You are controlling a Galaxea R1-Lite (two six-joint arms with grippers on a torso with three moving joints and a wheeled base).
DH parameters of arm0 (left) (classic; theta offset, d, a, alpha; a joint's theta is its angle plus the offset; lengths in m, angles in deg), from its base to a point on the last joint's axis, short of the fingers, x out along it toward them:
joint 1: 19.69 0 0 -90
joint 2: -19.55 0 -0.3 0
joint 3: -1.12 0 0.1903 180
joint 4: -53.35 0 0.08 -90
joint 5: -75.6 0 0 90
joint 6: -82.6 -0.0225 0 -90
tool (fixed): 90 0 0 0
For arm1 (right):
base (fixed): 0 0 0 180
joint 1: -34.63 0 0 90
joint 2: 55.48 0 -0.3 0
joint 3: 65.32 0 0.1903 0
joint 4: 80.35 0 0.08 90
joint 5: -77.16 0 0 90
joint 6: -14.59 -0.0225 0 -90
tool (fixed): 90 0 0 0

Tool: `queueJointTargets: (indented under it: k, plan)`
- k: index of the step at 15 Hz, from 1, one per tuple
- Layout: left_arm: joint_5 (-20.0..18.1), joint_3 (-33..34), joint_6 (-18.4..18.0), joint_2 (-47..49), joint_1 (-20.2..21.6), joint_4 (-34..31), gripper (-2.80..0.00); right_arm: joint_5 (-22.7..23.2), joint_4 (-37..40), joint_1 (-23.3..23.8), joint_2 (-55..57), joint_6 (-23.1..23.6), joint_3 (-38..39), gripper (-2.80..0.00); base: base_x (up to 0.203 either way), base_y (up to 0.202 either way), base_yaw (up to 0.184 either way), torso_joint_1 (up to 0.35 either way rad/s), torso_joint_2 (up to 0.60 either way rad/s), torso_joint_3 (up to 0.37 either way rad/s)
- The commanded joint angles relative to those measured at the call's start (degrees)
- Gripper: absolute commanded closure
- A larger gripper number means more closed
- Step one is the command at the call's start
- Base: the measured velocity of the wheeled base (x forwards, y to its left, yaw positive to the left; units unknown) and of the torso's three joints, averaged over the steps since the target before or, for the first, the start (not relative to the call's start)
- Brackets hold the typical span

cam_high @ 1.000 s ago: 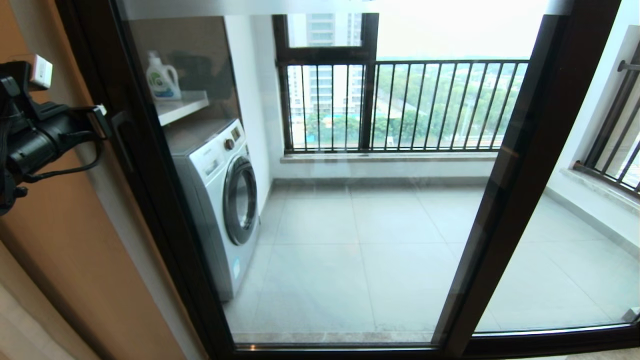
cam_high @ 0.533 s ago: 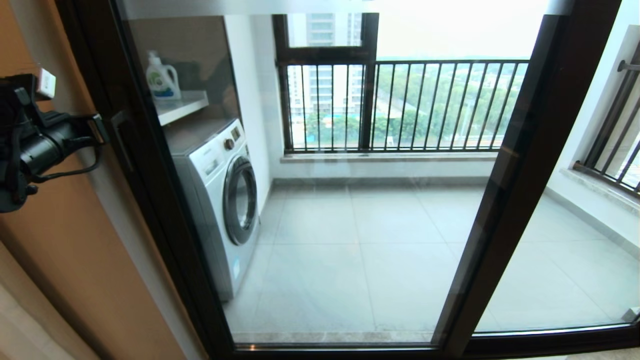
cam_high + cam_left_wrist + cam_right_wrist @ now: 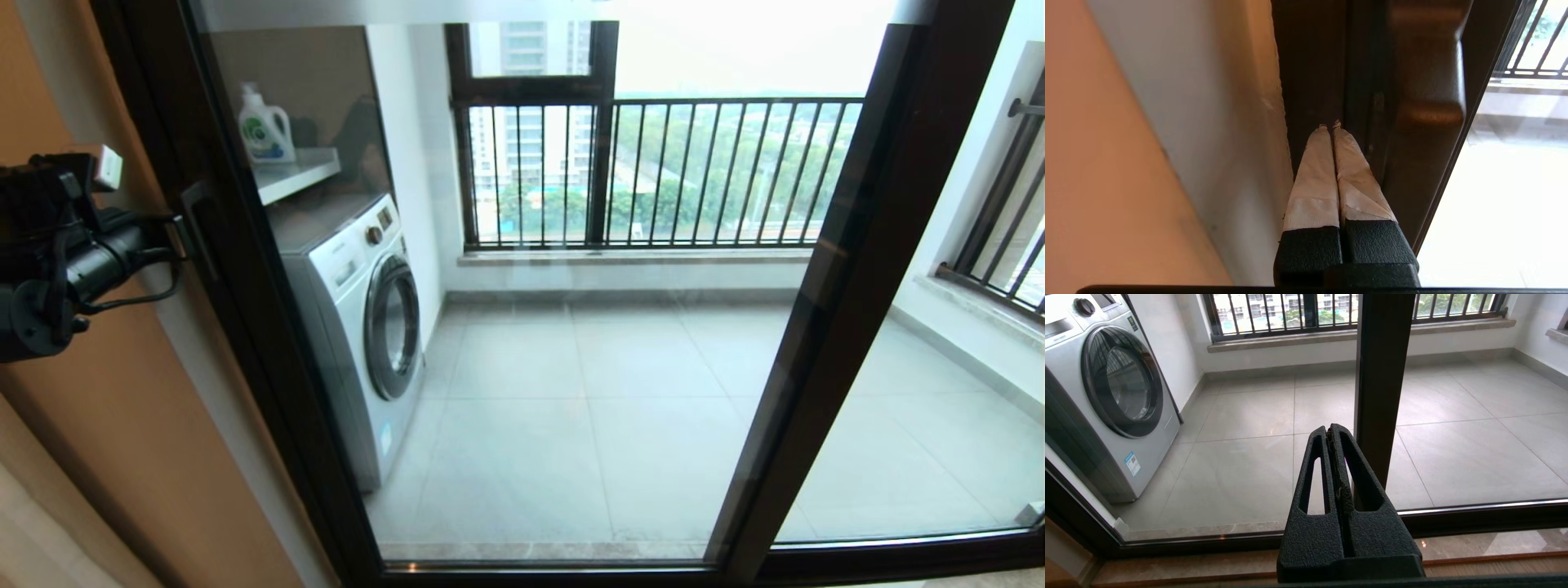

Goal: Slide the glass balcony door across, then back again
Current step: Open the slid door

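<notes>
A flat's laundry balcony: washing machine (image 3: 359, 327), detergent bottle (image 3: 265, 126) on a shelf (image 3: 298, 173), railing (image 3: 694, 171) overlooking towers.

Standing against the balcony's left wall, a washing machine (image 3: 359, 327); resting on the shelf (image 3: 295, 173) above, a detergent bottle (image 3: 265, 126); pouring through the barred window (image 3: 653, 171) onto grey floor tiles (image 3: 588, 408), daylight.

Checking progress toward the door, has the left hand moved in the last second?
Yes. Against the door frame, the left hand has dropped lower and edged toward the handle; fingers shut.
</notes>
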Motion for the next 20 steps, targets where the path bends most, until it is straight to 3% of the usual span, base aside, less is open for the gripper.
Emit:
queueJointTargets:
  k: [1, 20]
  plan:
    - [0.0, 0.03, -0.04, 1.32, -0.76, 1.37, 0.0, -0.02, -0.02, -0.01, 0.0, 0.0, 0.7, 0.0, 0.0, 0.0, 0.0, 0.0, 0.0, 0.0]
    - [0.79, 0.65, -0.13, 1.23, -8.31, 2.04, 0.0, -0.02, -0.02, -0.01, 0.0, 0.0, 0.7, 0.0, 0.0, 0.0, 0.0, 0.0, 0.0, 0.0]
